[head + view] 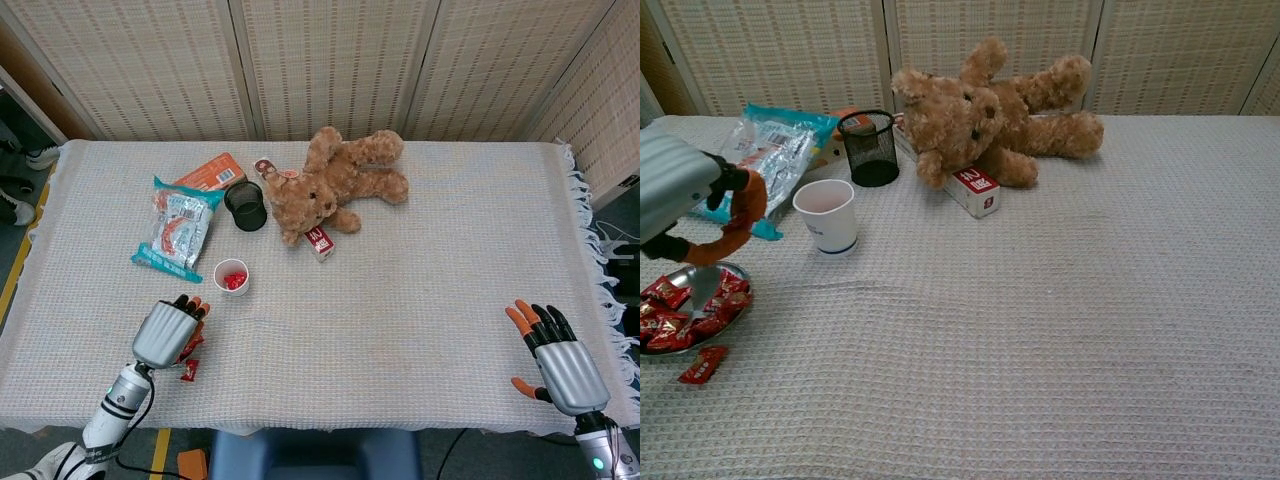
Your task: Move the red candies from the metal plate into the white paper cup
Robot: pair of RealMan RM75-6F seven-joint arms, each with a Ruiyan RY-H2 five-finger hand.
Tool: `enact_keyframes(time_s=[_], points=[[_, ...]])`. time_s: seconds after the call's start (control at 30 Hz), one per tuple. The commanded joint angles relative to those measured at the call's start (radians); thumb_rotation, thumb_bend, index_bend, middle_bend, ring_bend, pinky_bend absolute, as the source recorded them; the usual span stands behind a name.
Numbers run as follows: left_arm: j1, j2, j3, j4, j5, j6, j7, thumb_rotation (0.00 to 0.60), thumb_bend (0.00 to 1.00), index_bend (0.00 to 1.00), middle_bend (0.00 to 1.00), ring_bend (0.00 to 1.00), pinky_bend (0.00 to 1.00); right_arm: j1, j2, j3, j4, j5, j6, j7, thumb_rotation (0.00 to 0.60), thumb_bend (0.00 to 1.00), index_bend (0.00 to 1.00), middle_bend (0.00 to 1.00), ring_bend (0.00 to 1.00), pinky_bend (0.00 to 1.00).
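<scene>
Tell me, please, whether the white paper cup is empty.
Not empty: the head view shows red candies inside the upright white paper cup.

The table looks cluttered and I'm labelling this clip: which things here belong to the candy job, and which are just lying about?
Job:
red candies
metal plate
white paper cup
left hand, over the plate

Lying about:
teddy bear
black mesh cup
snack bag
orange packet
small red-and-white box
</scene>
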Motion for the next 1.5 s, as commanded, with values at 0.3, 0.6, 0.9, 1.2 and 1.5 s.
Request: enact_keyframes(time_s=[0.3, 0.6, 0.9, 1.2, 1.5], points=[[-0.211, -0.159, -0.112, 0.129, -0.086, -0.176, -0.025, 0.6, 0.41, 0.53, 0.54, 0.51, 0.98, 0.007, 0.001, 0.017, 0.006, 0.054, -0.026, 0.0, 0.6, 0.05, 0.0, 0.0, 0.0, 0.0], [-0.251, -0.189, -0.129, 0.196, -0.151, -0.2, -0.027, 0.6, 0.41, 0.52, 0.53, 0.5, 0.98, 0.009, 0.002, 0.02, 0.007, 0.063, -0.029, 0.002, 0.6, 0.05, 0.0, 0.0, 0.0, 0.0], [-0.276, -0.188, -0.139, 0.245, -0.249, -0.273, -0.057, 0.6, 0.41, 0.5, 0.53, 0.48, 0.98, 0.012, -0.006, 0.021, 0.006, 0.068, -0.034, -0.014, 0.6, 0.05, 0.0, 0.0, 0.0, 0.0], [-0.265, -0.141, -0.109, 0.165, -0.278, -0.291, -0.041, 0.6, 0.4, 0.12, 0.2, 0.18, 0.94, 0.013, -0.01, 0.022, 0.005, 0.075, -0.036, -0.023, 0.6, 0.05, 0.0, 0.0, 0.0, 0.0], [-0.235, -0.06, -0.081, 0.015, -0.266, -0.223, -0.002, 0.6, 0.39, 0.09, 0.13, 0.14, 0.93, 0.011, -0.006, 0.016, 0.003, 0.06, -0.029, -0.016, 0.6, 0.05, 0.0, 0.0, 0.0, 0.0]])
